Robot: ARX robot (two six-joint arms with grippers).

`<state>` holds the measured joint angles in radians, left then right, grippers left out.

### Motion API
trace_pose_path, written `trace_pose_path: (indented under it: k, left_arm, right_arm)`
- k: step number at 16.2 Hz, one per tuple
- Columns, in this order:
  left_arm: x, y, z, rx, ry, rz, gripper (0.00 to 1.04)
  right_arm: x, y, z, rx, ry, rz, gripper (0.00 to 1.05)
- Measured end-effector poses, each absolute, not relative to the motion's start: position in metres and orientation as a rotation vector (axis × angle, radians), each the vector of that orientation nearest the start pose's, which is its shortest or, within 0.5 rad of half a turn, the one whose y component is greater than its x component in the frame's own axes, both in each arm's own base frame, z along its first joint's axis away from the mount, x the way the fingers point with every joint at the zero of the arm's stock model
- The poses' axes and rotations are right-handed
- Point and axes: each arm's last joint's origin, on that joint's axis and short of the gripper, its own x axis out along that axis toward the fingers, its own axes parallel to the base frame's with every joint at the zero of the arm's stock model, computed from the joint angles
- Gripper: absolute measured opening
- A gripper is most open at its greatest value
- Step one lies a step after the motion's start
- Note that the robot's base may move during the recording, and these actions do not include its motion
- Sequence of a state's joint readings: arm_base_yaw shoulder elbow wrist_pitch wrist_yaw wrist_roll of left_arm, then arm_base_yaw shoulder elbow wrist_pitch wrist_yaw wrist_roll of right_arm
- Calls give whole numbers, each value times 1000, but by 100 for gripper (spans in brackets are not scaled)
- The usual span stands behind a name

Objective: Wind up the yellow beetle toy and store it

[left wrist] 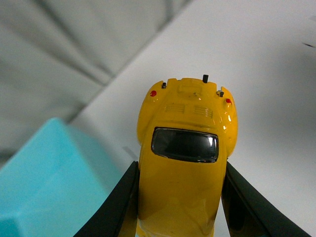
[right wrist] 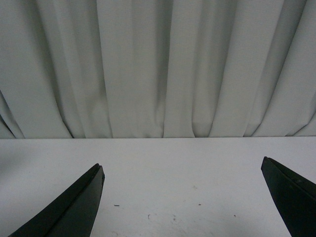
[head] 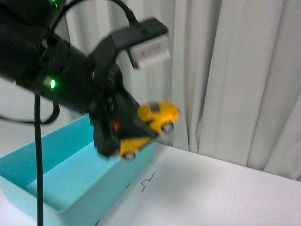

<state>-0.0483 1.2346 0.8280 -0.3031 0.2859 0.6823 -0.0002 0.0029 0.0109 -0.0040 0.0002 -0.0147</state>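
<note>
Closest to me, my left hand [head: 143, 129] is clenched on the yellow beetle toy [head: 157, 115], one dark finger [left wrist: 121, 202] pressed against each flank. The car sits tilted in the air, clear of the tabletop [head: 211, 188], with two silver-hubbed wheels showing below the body. From the left wrist I see its roof, a dark window and the end with two small red lights sticking out beyond the fingertips. Just below and beside it is the turquoise bin [head: 103, 193], and the toy hangs near the bin's far corner. I cannot tell whether it is over the inside or just past the rim. A small black squiggle [head: 147, 182] marks the white tabletop next to the bin. My right hand [right wrist: 181, 165] is released, fingers spread wide and holding nothing above bare tabletop. Farthest back hangs the pale pleated curtain [right wrist: 158, 69].
</note>
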Motion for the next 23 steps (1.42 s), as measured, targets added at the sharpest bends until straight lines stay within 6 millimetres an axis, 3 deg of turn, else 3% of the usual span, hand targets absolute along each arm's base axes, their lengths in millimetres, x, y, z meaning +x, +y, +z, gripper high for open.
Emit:
trace_pose_path:
  k: [2, 4, 6, 11, 16, 23]
  left_arm:
    - [271, 21, 256, 515, 613, -282, 40]
    - [284, 61, 233, 495, 734, -37, 40]
    - [290, 86, 215, 456, 809, 116, 40]
    - [322, 106, 174, 293, 874, 256, 40]
    - [354, 108, 134, 297, 932, 271, 40]
    - [371, 108, 93, 272, 1089, 199, 40]
  right_arm:
    - [97, 0, 167, -15, -4, 0, 98]
    - [97, 0, 167, -15, -4, 0, 98]
    - [97, 0, 167, -15, -4, 0, 98]
    - [97, 0, 167, -15, -4, 0, 98]
    - [97, 0, 167, -15, -4, 0, 98]
    - [97, 0, 167, -15, -4, 0, 98]
